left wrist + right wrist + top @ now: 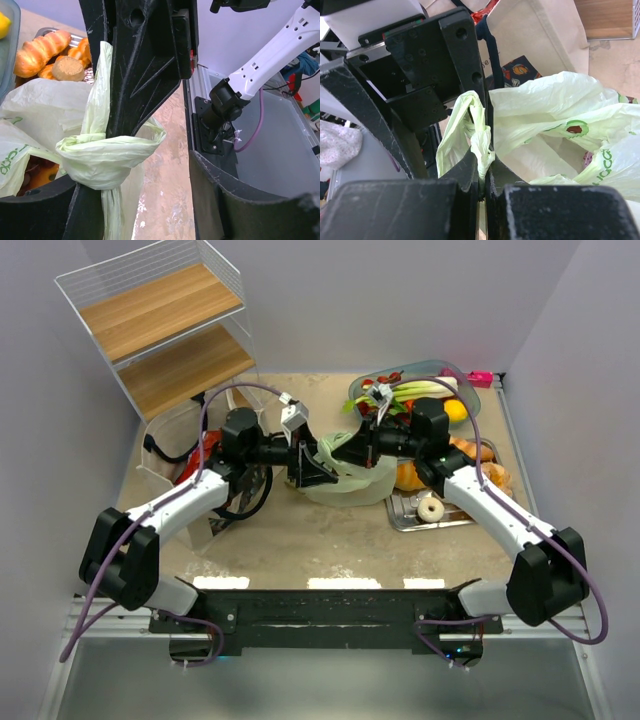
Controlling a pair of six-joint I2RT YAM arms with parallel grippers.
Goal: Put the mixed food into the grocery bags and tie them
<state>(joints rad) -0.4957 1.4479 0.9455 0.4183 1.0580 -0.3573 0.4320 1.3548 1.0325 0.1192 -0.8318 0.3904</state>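
The pale-green grocery bag [352, 483] lies mid-table between both grippers, avocado prints [575, 129] on it. My right gripper [482, 172] is shut on a twisted strand of its handle [481, 142]. In the left wrist view that strand leads up from a knot [100, 160] lying by my left gripper [135, 210], which stands open with its fingers apart and clamps nothing. From above, the left gripper [305, 468] and right gripper [340, 452] almost touch. The beige tote [540, 35] lies at the left, largely hidden by the left arm. Bread rolls [37, 50] and a doughnut [431, 508] rest on a tray.
A metal tray [405, 520] with baked goods sits right of the bag. Behind it stands a clear bin [470, 390] with a leek [420, 390] and a lemon [455, 410]. A wire shelf with wooden boards [160, 320] fills the back left corner.
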